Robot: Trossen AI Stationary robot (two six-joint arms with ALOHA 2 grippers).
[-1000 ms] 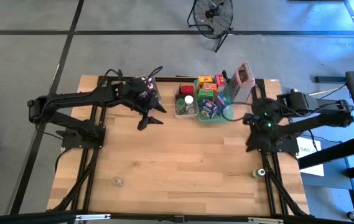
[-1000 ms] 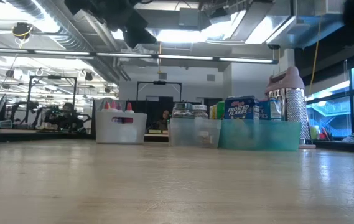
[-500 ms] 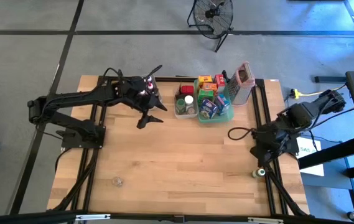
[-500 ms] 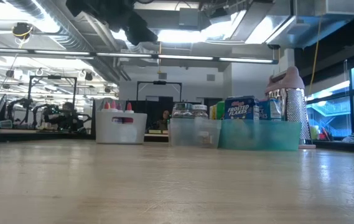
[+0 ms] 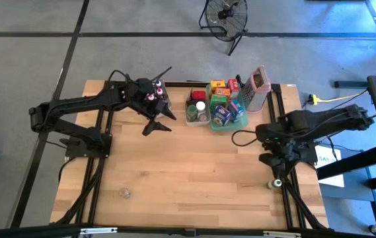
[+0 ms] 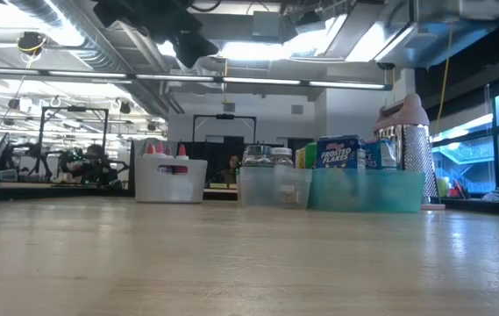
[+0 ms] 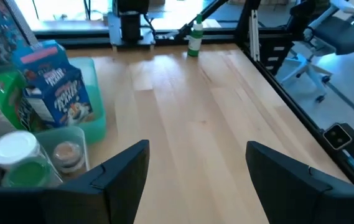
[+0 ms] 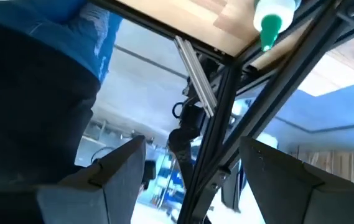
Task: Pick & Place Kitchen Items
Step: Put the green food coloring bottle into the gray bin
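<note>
left hand (image 5: 156,125): hovering over the wooden surface (image 5: 188,172) just beside the clear bin (image 5: 197,114), fingers (image 7: 122,171) standing wide apart, gripping nothing
right hand (image 5: 267,157): hanging at the surface's right edge, fingers (image 8: 117,171) spread, carrying nothing
kitchen items (image 5: 222,104): sitting packed in the clear bin and the teal tray (image 5: 235,125) at the far edge; frosted flakes box (image 6: 338,152) standing upright in the tray
green-capped bottle (image 5: 275,183): standing near the right hand, by the surface's edge
grater (image 5: 256,87): standing beside the tray

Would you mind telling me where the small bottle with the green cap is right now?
In the high view the small green-capped bottle stands alone near the table's right edge, beside the right arm's base frame, well apart from the teal tray.
</note>
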